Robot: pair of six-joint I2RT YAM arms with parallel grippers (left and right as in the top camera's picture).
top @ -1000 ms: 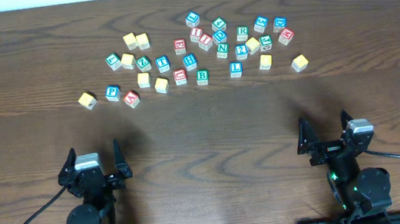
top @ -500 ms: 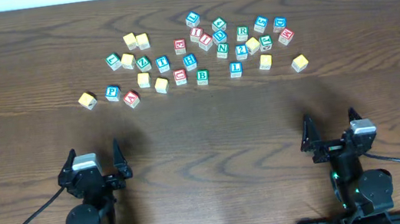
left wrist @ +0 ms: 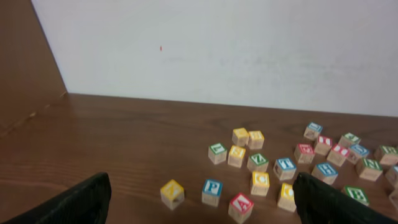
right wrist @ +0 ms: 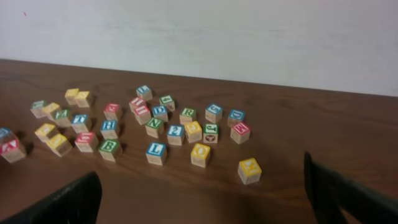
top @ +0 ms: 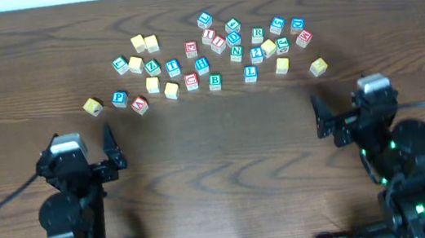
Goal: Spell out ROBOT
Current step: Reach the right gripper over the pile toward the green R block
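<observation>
Wooden letter cubes lie scattered across the far half of the table. In the overhead view I see the green R [top: 257, 35], the green B [top: 215, 80] and the blue T [top: 173, 66]. Several yellow-faced cubes lie among them, one [top: 282, 65] below the R and one [top: 172, 90] left of the B. The right wrist view shows the R [right wrist: 188, 114], the B [right wrist: 110, 147], the T [right wrist: 79, 119] and a yellow O [right wrist: 200, 151]. My left gripper [top: 82, 146] [left wrist: 200, 206] and right gripper [top: 344, 106] [right wrist: 200, 194] are both open, empty and short of the cubes.
Red-lettered cubes, a blue H [top: 202, 64], a blue L [top: 250, 72] and a blue P [top: 118, 98] are mixed in. Single yellow cubes sit at the left end [top: 93, 107] and the right end [top: 318, 65]. A white wall stands behind the table's far edge.
Both arms have moved forward toward the cubes, the left one also a little to the left. Both grippers stay open. No cube has moved.
</observation>
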